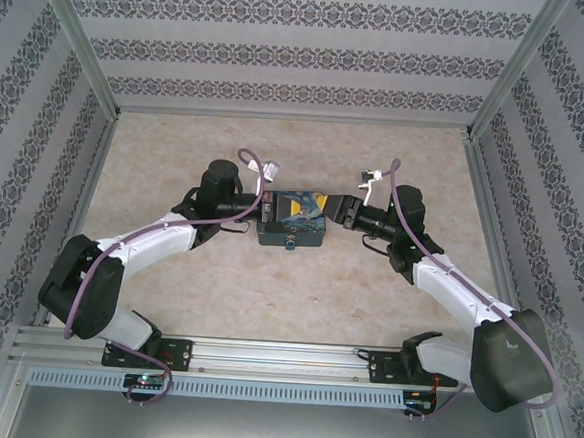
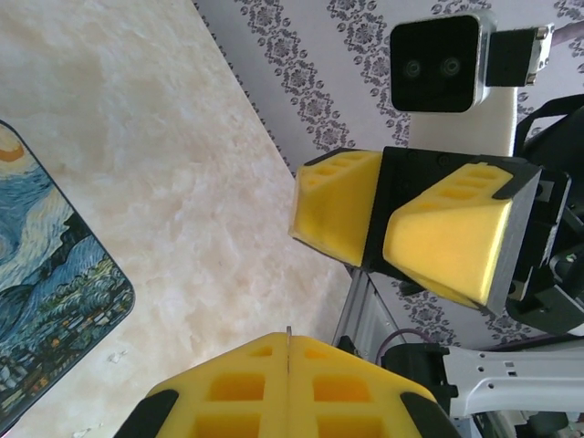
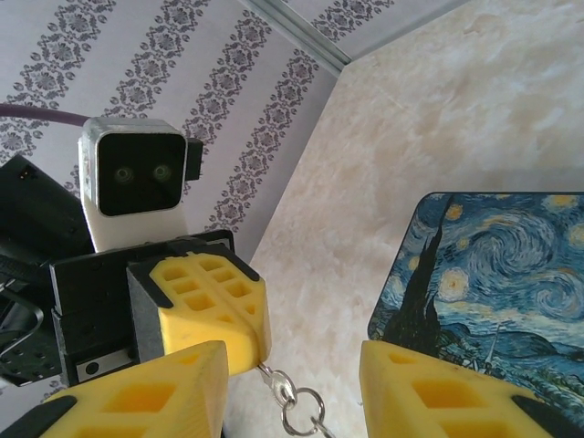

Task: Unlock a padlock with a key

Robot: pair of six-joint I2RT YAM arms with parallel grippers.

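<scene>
The painted box (image 1: 292, 219) sits in the middle of the tan table (image 1: 277, 153). Its lid shows a swirly blue night sky with yellow stars, and its sides are teal. On the side of the box that faces the arm bases there is a tiny silvery lock (image 1: 290, 244). The left gripper (image 1: 263, 209) is above the left part of the box, and the right gripper (image 1: 341, 210) is above the right end. Neither one touches the box. In the right wrist view, the left gripper's yellow fingers (image 3: 219, 315) are squeezed tight together. Small silver rings (image 3: 306, 415) hang out from the tip, just left of the box lid's rounded corner. In the left wrist view, a thin silvery edge of the key (image 2: 287, 338) shows in the crack between those fingers. The rest of the key is hidden. The right gripper's own fingers (image 3: 456, 392) stand wide apart and hold nothing. Behind the box, the bare table runs back to the wall with flowery stripes (image 1: 303, 54). In front of the box, more bare table runs down to the metal rail (image 1: 282, 357) where the arms are bolted. Far out to the left and right of the box, the table stops at the side walls.
</scene>
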